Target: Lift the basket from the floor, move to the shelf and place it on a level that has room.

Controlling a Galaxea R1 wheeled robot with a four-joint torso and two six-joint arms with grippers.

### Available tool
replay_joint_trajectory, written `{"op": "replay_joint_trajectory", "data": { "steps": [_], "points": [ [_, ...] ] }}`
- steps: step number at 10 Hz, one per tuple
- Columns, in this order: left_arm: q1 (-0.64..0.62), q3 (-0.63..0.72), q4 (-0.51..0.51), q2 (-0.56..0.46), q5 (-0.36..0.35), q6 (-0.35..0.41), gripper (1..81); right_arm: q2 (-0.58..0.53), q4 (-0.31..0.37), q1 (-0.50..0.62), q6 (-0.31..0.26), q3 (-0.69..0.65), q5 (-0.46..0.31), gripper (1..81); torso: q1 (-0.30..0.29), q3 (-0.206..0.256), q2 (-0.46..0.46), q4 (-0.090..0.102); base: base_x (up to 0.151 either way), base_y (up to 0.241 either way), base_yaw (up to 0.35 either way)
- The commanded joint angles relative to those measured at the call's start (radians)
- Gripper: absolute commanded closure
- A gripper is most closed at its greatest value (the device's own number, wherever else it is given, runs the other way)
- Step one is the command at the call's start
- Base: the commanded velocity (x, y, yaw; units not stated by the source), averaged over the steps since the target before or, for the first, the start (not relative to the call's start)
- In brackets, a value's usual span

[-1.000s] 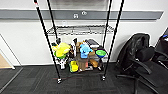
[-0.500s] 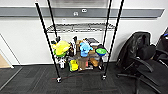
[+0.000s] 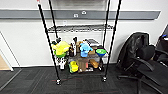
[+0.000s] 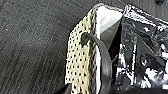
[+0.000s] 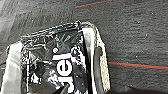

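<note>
1. Both arms' jaws stand open, though I cannot tell how far.
2. Both wrist views look down on the small woven beige wicker basket (image 4: 78,58), white-lined, with glossy black-and-white packets (image 5: 60,65) inside, above the dark grey carpet floor (image 5: 135,32).
3. Straight ahead stands the tall black wire shelf (image 3: 80,28); its upper grid level is bare, with colourful toys (image 3: 60,48) below.
4. A black office chair (image 3: 147,62) sits to the rack's right.

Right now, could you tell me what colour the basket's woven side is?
Beige, with dark specks; the basket shows best in the left wrist view.
</note>
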Motion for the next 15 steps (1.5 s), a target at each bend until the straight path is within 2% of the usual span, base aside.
{"op": "replay_joint_trajectory", "data": {
  "steps": [1, 2, 4, 5, 6, 7, 9, 12, 15],
  "points": [
    [-0.086, 0.008, -0.006, -0.015, 0.061, 0.001, 1.0, 0.007, 0.003, 0.139, 0.0, 0.007, -0.033, 1.0, 0.063, -0.075, -0.097, 0.0, 0.0, 0.0, 0.0],
    [-0.086, 0.01, -0.005, -0.016, 0.061, 0.003, 1.0, 0.011, 0.005, 0.144, 0.0, 0.006, -0.033, 1.0, 0.016, -0.092, -0.025, 0.0, 0.0, 0.0, 0.0],
    [-0.086, 0.019, 0.001, -0.016, 0.053, 0.003, 1.0, 0.018, 0.009, 0.156, 0.003, 0.006, -0.033, 1.0, 0.034, -0.135, -0.057, 0.0, 0.0, 0.0, 0.0],
    [-0.091, 0.022, 0.006, -0.016, 0.052, 0.003, 1.0, 0.019, 0.011, 0.158, 0.006, 0.003, -0.033, 1.0, 0.039, -0.134, -0.066, 0.0, 0.0, 0.0, 0.0],
    [-0.108, 0.022, 0.007, -0.018, 0.058, 0.004, 1.0, 0.024, 0.009, 0.162, 0.007, -0.003, -0.033, 1.0, 0.039, -0.103, -0.067, 0.0, 0.0, 0.0, 0.0],
    [-0.124, 0.022, 0.009, -0.021, 0.059, 0.004, 1.0, 0.031, 0.012, 0.165, 0.011, -0.019, -0.033, 1.0, 0.04, -0.123, -0.067, 0.0, 0.0, 0.0, 0.0],
    [-0.151, 0.02, 0.009, -0.024, 0.058, 0.004, 1.0, 0.057, 0.009, 0.168, 0.011, -0.058, -0.033, 1.0, 0.041, -0.133, -0.068, 0.0, 0.0, 0.0, 0.0],
    [-0.175, 0.017, 0.009, -0.016, 0.059, 0.004, 1.0, 0.123, 0.006, 0.169, 0.011, -0.155, -0.033, 1.0, 0.041, -0.132, -0.068, 0.0, 0.0, 0.0, 0.0],
    [-0.175, 0.017, 0.009, -0.013, 0.061, 0.004, 1.0, 0.134, 0.009, 0.158, 0.012, -0.16, -0.03, 1.0, 0.041, -0.132, -0.068, 0.0, 0.0, 0.0, 0.0]
  ]
}}
